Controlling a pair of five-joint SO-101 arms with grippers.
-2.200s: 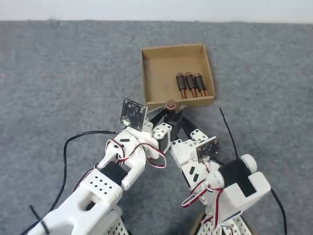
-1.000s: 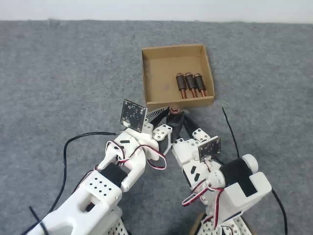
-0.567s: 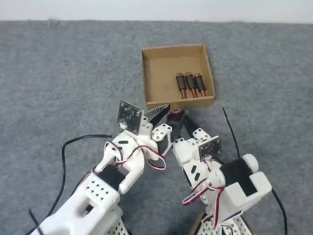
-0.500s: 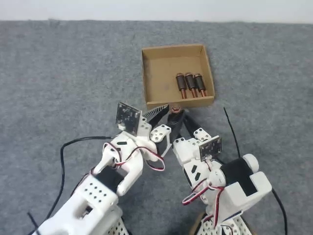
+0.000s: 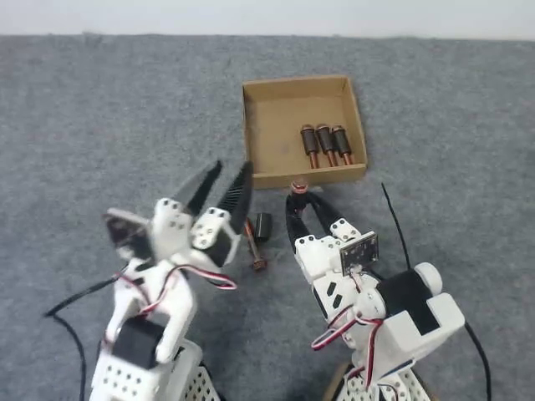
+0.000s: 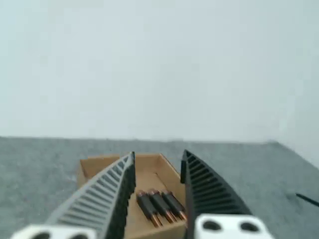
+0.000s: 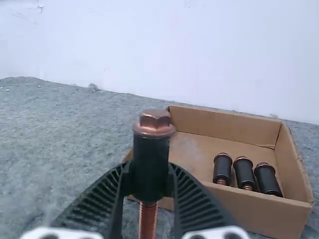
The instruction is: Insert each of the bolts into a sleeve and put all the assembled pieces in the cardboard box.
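Note:
My right gripper (image 5: 298, 197) is shut on a black sleeve with a copper bolt through it (image 7: 150, 159), held upright just in front of the cardboard box (image 5: 303, 81). The bolt's head (image 5: 298, 187) shows above the fingers. Three assembled pieces (image 5: 328, 144) lie side by side in the box's right half, also seen as dark sleeves (image 7: 244, 172) in the right wrist view. My left gripper (image 5: 234, 166) stands open and lifted, left of the right one, with nothing between its fingers (image 6: 114, 189). Below it on the carpet lie a loose black sleeve (image 5: 264, 226) and a loose copper bolt (image 5: 253, 249).
Grey carpet covers the table up to a white wall at the back. A thin black cable (image 5: 393, 225) runs right of the right arm, and another cable (image 5: 79, 299) trails left of the left arm. The box's left half (image 5: 274, 125) is bare.
The left arm pulled back and up from the right gripper, and its fingers spread open. A loose sleeve and bolt now show on the carpet. The right gripper kept its piece, barely moving.

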